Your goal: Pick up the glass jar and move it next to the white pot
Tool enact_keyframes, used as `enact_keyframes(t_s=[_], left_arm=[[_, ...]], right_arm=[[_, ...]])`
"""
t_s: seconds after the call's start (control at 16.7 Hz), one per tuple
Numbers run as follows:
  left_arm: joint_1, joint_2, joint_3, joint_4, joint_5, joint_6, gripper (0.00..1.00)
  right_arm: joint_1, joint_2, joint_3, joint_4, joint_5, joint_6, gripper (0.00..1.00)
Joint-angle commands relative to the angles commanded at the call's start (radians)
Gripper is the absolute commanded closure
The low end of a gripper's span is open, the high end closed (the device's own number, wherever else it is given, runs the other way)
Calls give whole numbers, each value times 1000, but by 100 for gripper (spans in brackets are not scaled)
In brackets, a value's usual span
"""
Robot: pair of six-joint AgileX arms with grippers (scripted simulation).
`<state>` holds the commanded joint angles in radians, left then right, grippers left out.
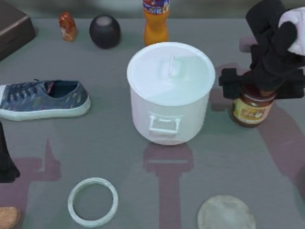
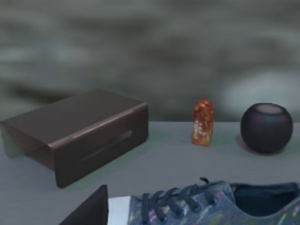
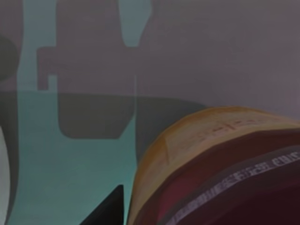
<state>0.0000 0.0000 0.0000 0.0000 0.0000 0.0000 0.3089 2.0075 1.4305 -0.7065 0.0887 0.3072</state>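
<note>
The glass jar, with its yellow-orange label and dark red-brown lid, is just right of the white pot, a narrow gap apart. My right gripper comes down from above over the lid and is shut on the jar. In the right wrist view the jar fills the near corner, with one dark fingertip close against its side. Whether the jar's base touches the table is hidden. My left gripper stays parked at the left edge.
An orange bottle stands behind the pot. A blue shoe, dark ball, red-orange stamp and brown box lie left. A white ring and grey disc are in front.
</note>
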Motion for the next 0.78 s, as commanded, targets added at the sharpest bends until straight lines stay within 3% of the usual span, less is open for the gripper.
enact_keyframes(t_s=[0.48, 0.78], left_arm=[[0, 0, 0, 0, 0, 0, 0], [0, 0, 0, 0, 0, 0, 0]], right_arm=[[0, 0, 0, 0, 0, 0, 2], [0, 0, 0, 0, 0, 0, 0]])
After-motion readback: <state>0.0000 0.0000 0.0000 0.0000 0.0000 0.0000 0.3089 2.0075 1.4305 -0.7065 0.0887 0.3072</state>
